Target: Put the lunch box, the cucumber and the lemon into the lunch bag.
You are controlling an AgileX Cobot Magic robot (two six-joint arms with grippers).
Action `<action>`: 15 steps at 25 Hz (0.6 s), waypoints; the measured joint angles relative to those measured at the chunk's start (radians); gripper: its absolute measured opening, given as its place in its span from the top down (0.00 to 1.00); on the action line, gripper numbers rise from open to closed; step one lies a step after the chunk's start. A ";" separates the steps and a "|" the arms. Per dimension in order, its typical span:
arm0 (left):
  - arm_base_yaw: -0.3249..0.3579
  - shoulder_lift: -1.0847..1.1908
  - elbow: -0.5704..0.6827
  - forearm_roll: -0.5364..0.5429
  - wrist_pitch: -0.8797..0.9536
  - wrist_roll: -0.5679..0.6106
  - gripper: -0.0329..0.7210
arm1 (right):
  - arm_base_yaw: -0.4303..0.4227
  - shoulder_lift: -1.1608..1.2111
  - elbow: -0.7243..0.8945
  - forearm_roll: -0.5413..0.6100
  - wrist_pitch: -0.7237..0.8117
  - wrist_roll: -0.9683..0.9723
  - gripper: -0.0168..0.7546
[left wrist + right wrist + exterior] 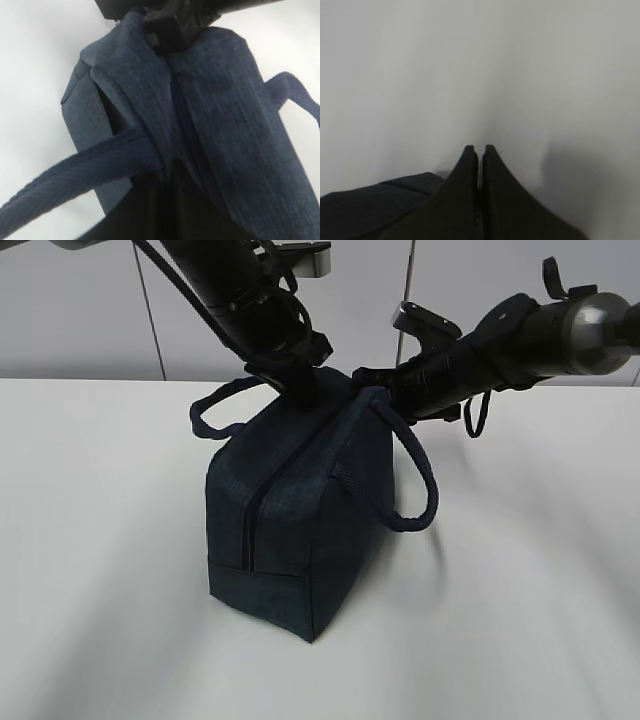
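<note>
Navy fabric lunch bag standing on white table, zipper closed, left gripper at its top far end, jaw state unclear, right gripper beside the right handle, left wrist view: bag top under the gripper, right wrist view: jaws pressed together, holding nothing visible, bag corner left of them.

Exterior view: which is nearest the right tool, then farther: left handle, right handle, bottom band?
1. Right handle, beside the right tool.
2. Left handle, across the lunch bag top.
3. Bottom band, lowest, near the table.
</note>
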 joint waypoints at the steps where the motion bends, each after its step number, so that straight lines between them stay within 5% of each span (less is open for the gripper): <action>1: 0.000 0.000 0.000 0.000 0.000 0.000 0.97 | 0.000 0.000 0.000 0.000 0.000 0.000 0.98; 7: 0.000 0.000 0.000 0.000 0.000 0.001 0.97 | 0.000 0.000 -0.002 -0.011 0.009 -0.002 0.93; 15: 0.000 -0.002 0.000 0.000 0.002 0.001 0.97 | -0.002 -0.043 -0.003 -0.066 0.032 -0.006 0.57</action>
